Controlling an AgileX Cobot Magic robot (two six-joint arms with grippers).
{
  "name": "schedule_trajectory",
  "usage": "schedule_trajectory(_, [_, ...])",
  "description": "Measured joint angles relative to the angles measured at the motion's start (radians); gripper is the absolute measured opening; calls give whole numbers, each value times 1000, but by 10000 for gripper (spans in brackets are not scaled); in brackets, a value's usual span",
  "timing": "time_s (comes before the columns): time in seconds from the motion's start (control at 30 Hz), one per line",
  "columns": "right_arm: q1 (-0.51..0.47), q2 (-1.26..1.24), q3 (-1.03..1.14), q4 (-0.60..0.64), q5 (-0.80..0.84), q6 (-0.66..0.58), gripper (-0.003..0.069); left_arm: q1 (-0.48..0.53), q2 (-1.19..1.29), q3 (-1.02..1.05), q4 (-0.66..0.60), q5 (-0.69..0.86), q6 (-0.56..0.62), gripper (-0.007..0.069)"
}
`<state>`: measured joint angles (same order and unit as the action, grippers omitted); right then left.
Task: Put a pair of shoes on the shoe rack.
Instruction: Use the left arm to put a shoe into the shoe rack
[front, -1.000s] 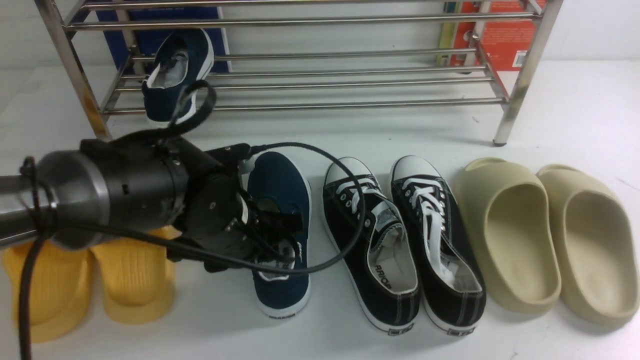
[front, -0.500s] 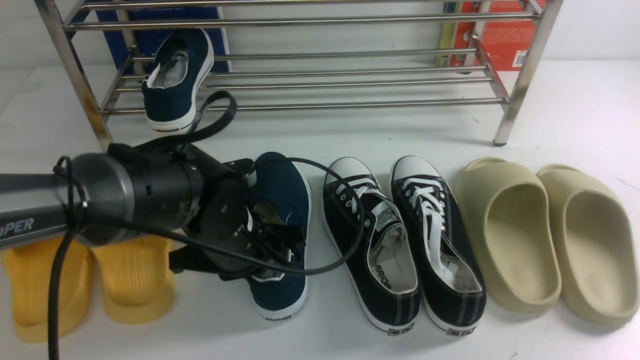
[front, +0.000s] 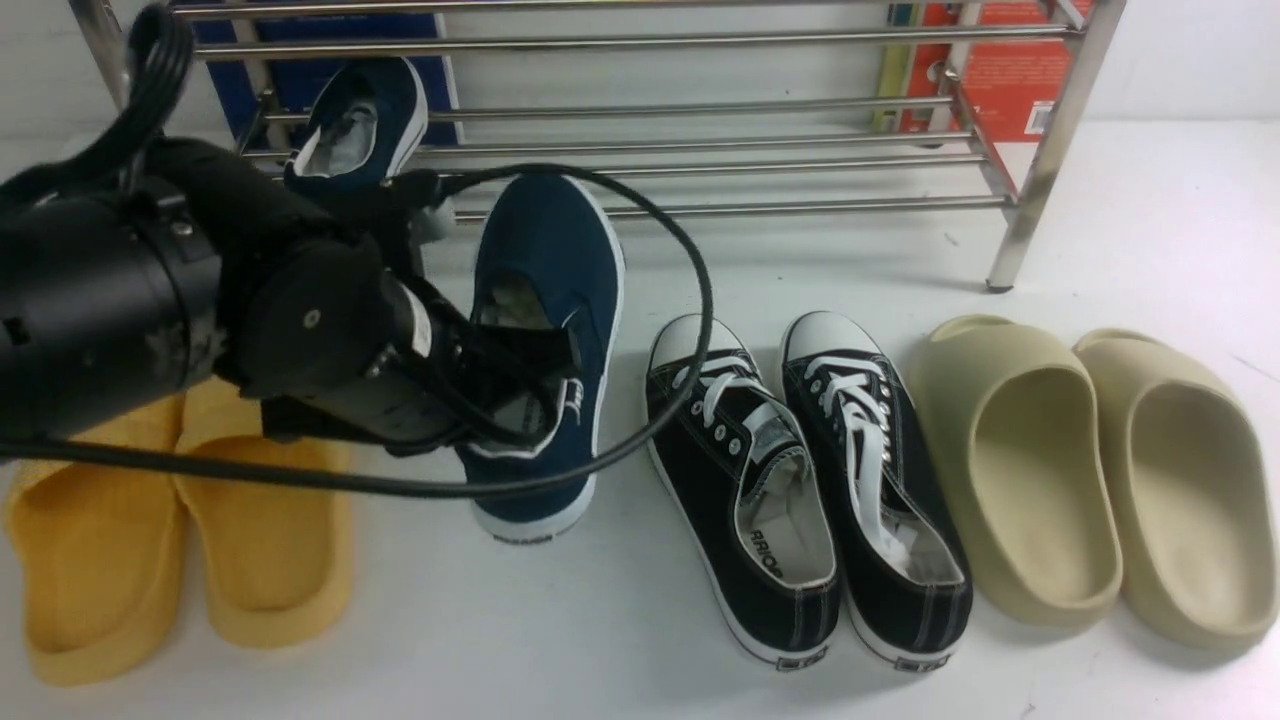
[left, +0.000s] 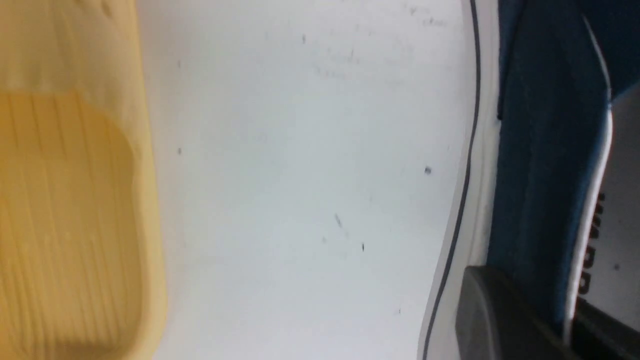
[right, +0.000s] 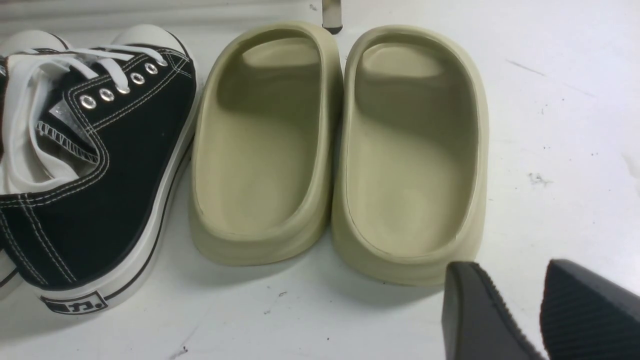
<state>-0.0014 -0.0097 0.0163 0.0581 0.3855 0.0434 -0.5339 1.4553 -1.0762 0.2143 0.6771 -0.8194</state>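
Observation:
One navy slip-on lies tilted on the lower tier of the steel shoe rack, at its left end. My left gripper is shut on the side wall of the second navy slip-on and holds it above the table, toe toward the rack. In the left wrist view the fingers pinch the blue wall and white trim of that shoe. My right gripper is open and empty, low over the table near the beige slides; it is out of the front view.
Yellow slides lie at the front left, under my left arm. Black lace-up sneakers and beige slides lie in a row to the right. Blue and red boxes stand behind the rack.
My left gripper has lifted the second navy slip-on off the table and carried it up and toward the rack. The other shoes have not moved.

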Motion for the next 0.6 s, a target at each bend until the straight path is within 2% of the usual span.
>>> schedule_trajectory(0.23, [0,0,0,0,0,0,239,14,155,-233,142,28,-44,-2])
schedule_trajectory(0.37, [0,0,0,0,0,0,239,62,257,-347,126,150,-42,-2])
schedule_trajectory(0.6, [0,0,0,0,0,0,239,146,400,-495,122,246,13,-3])
